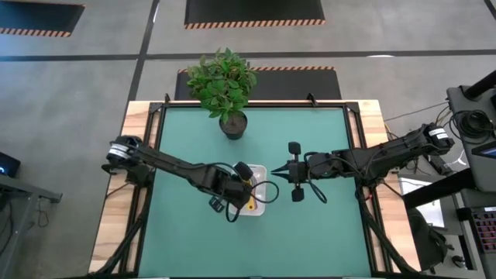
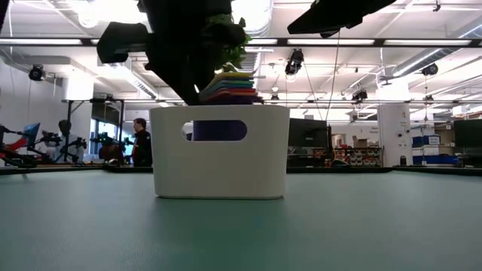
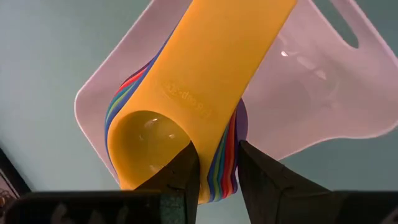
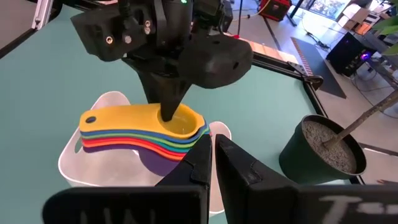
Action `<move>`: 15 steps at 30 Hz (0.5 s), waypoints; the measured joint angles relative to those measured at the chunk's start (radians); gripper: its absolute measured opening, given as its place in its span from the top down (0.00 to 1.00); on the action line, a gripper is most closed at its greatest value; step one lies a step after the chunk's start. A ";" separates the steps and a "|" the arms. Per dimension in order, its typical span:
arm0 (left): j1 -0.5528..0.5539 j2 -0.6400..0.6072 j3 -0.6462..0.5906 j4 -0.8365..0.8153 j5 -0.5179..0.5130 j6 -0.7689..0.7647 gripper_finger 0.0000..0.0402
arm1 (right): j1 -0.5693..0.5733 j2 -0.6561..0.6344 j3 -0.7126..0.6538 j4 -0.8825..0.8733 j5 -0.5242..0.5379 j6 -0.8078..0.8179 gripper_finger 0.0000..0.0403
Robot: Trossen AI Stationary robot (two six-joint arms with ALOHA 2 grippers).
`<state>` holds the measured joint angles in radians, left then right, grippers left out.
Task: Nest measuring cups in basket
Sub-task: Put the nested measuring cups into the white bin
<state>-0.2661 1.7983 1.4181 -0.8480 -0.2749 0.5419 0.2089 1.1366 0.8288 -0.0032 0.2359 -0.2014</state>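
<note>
The measuring cups [image 4: 140, 134] are nested in one stack, yellow on top, purple lowest. The stack hangs over the white basket [image 2: 218, 154], which stands mid-table. Its top cups [image 2: 230, 86] rise above the basket's rim, and purple shows through the handle slot [image 2: 218, 129]. My left gripper [image 3: 217, 155] is shut on the stack from above. My right gripper [image 1: 273, 175] is shut on nothing and hovers level, just right of the basket, pointing at it. My left gripper grips the bowl end of the stack. One finger [image 3: 183, 180] is inside the yellow cup's bowl, the other [image 3: 264, 180] outside the stacked bowl walls [image 3: 225, 165]. The fingers slant steeply down. The stack is about level, handles [image 4: 93, 121] jutting sideways, lower cups inside the basket; whether it touches the floor cannot be told.
A dark pot with a green plant [image 1: 232, 124] stands at the far side of the green mat, behind the basket. Open mat [image 1: 310, 232] lies on the near side and to both sides. People and equipment show in the room beyond the table.
</note>
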 joint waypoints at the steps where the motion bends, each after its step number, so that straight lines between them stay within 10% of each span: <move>1: 0.001 0.003 0.000 0.005 0.000 0.000 0.81 | 0.000 0.000 0.000 0.000 0.000 0.000 0.98; 15: 0.013 0.070 -0.001 0.018 0.003 0.000 0.81 | 0.000 0.000 0.000 -0.001 0.000 0.000 0.98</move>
<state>-0.2529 1.8679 1.4170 -0.8299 -0.2715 0.5419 0.2089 1.1366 0.8288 -0.0040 0.2359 -0.2012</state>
